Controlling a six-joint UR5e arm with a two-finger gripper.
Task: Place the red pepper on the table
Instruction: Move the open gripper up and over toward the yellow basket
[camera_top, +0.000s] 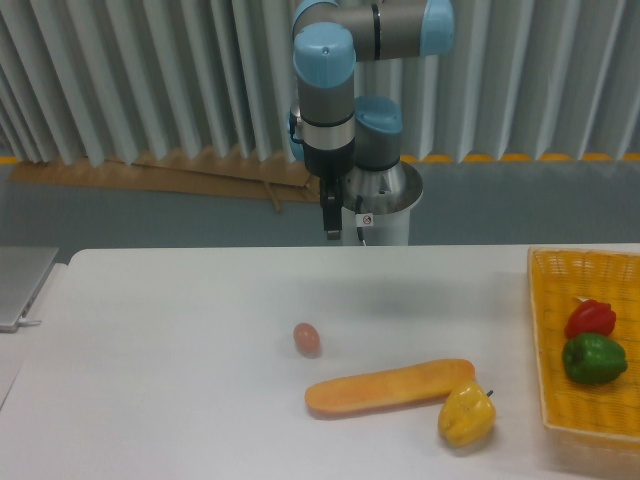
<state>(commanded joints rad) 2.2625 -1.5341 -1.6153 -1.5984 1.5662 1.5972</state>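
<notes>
The red pepper (590, 317) lies in the yellow woven basket (552, 330) at the right edge of the table (150, 360), touching the green pepper (594, 358) in front of it. My gripper (331, 236) hangs from the arm above the table's far edge, well to the left of the basket and far from the red pepper. It is seen edge-on as a narrow dark shape, so the gap between its fingers does not show. Nothing visible is held in it.
A yellow pepper (466, 416) sits on the table near the front, next to a long orange-brown bread loaf (390, 388). A small brownish egg (307, 338) rests near the middle. A grey flat object (20, 285) lies off the table's left end.
</notes>
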